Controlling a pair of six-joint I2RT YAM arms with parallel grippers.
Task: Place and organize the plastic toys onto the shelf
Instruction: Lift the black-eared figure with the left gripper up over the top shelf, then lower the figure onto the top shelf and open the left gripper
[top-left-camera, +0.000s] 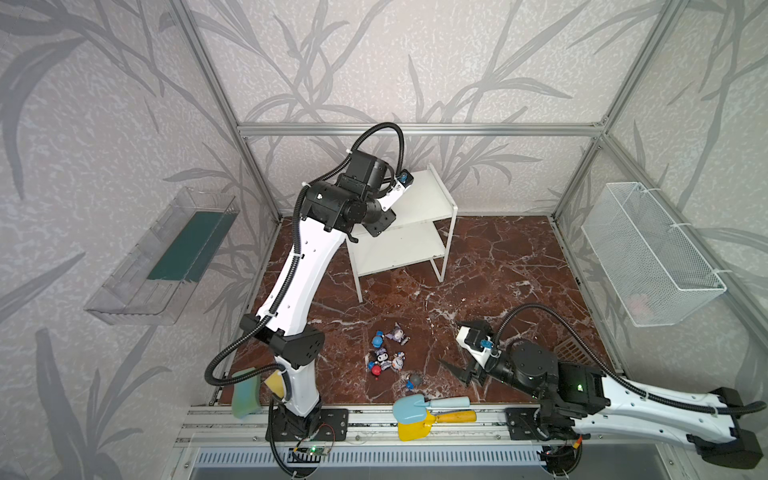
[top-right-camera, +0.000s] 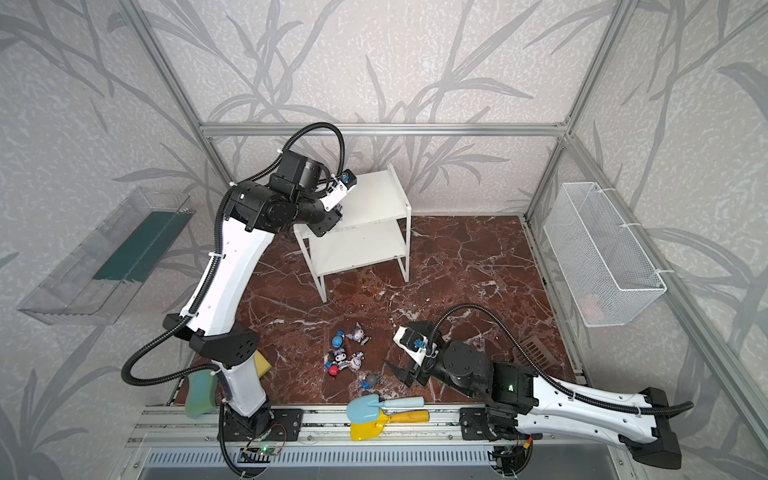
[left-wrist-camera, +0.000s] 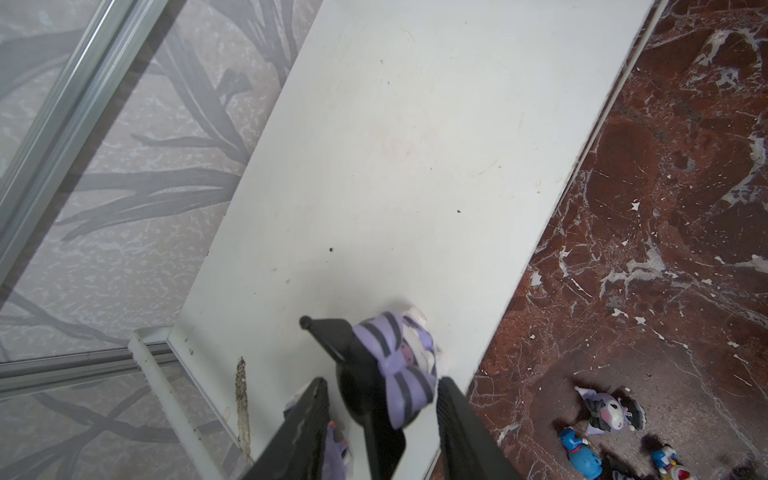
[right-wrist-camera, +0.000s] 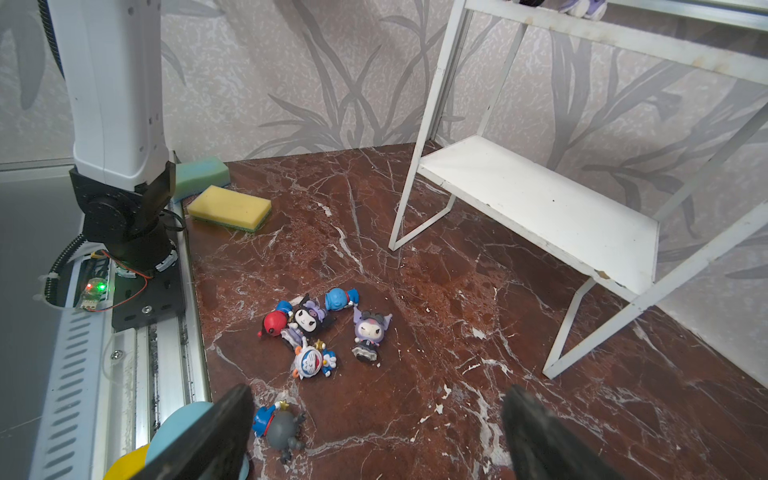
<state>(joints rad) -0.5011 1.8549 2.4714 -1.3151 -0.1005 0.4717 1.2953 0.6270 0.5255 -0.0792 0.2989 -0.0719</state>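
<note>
One purple-and-black plastic figurine (left-wrist-camera: 399, 361) stands on the white two-tier shelf (left-wrist-camera: 395, 145), loose between the part-open jaws of my left gripper (left-wrist-camera: 382, 380); I should lift away straight upward so as not to topple it.

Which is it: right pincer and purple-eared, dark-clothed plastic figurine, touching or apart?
Apart. The right wrist view shows bare marble between the open right pincer and the purple-eared, dark-clothed plastic figurine.

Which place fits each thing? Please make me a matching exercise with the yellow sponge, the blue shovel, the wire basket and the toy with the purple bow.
Things:
1. yellow sponge
2. blue shovel
3. wire basket
4. toy with purple bow

Places:
A. top board of the shelf
B. hung on the side wall
C. flat on the marble floor
D. front edge, overlapping the yellow shovel

Pairs: 1-C, 2-D, 3-B, 4-A
</note>
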